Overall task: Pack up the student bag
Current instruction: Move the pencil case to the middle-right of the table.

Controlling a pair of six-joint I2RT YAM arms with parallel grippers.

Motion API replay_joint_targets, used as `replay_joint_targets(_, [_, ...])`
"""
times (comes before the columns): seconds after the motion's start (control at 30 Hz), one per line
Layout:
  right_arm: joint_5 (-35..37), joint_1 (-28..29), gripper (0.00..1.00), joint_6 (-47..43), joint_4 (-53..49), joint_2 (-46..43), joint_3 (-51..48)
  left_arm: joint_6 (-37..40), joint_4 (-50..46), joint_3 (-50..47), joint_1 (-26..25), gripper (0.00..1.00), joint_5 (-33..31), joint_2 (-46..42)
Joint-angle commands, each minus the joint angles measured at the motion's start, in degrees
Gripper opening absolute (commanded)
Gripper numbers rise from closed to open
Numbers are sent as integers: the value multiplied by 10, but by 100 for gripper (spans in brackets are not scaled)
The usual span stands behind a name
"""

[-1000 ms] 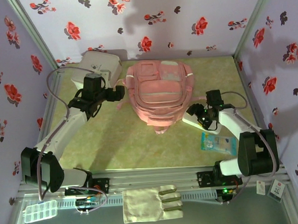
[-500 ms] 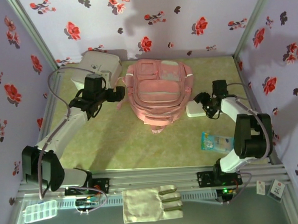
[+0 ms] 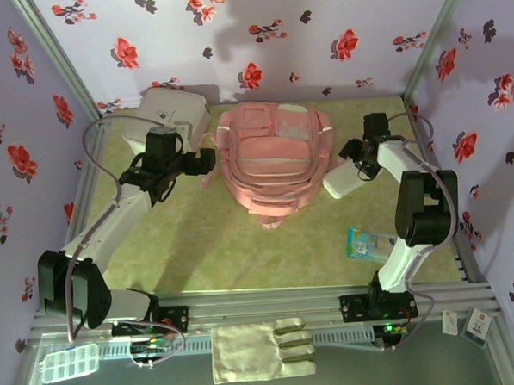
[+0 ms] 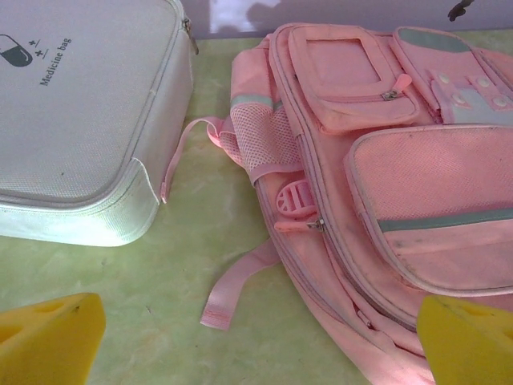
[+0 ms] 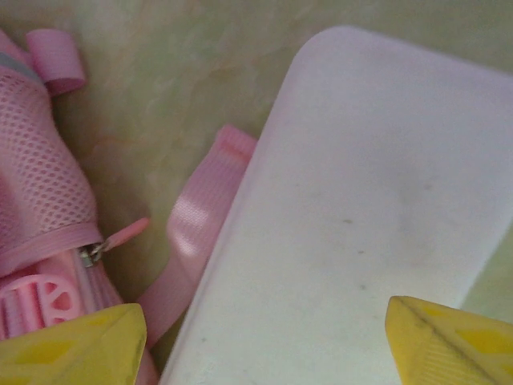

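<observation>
left jaws apart | right jaws apart at white box [image 5: 361,200] | left wrist: "medicine bag" case [image 4: 72,120]

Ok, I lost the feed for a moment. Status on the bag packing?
Left gripper open, beside student bag. Right gripper open at white case. Bag flat, front up, zips look closed. Pink strap runs under the case.

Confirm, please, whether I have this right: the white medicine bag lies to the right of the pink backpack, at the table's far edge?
Not quite. The medicine bag lies to the left of the backpack, as the top external view shows. It is at the table's far edge, as you say.
</observation>
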Motion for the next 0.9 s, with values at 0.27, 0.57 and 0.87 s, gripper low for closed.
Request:
replay_joint_targets(0.27, [86, 38, 99, -10, -79, 34, 24, 0, -2, -5, 2, 100, 7, -2])
replay_joint_targets(0.57, [6, 47, 99, -19, -71, 92, 48, -3, 1, -13, 2, 100, 10, -5])
replay_joint_targets(0.87, [43, 48, 99, -60, -99, 27, -27, -4, 6, -17, 2, 100, 17, -2])
